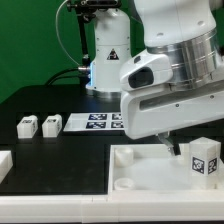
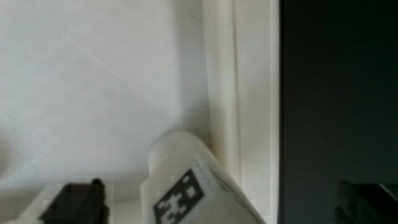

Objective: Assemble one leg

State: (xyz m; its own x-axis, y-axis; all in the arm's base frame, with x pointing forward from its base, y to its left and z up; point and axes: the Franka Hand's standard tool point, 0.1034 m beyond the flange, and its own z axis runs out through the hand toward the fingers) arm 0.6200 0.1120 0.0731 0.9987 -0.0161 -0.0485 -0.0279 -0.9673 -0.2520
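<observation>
One leg [image 1: 203, 159] stands upright on the white tray [image 1: 135, 165], near its 3 o'clock edge, presumably staged for a corner socket. Gripper [image 2: 222, 200] hangs above, fingers spread, grasping nothing. Two spare legs [image 1: 38, 124] wait at 10 o'clock.

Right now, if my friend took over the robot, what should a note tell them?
Pincer: low over the big white tray, fingers spread near a leg, holding nothing.
That leg stands upright on the tray, at the exterior view's right.
Two more legs sit at the back on the exterior view's left, beside the marker board. Another white piece lies at the left edge.
Done: one leg brought onto the tray.
Left: check it sits firmly in its corner socket; that cannot be seen here.
</observation>
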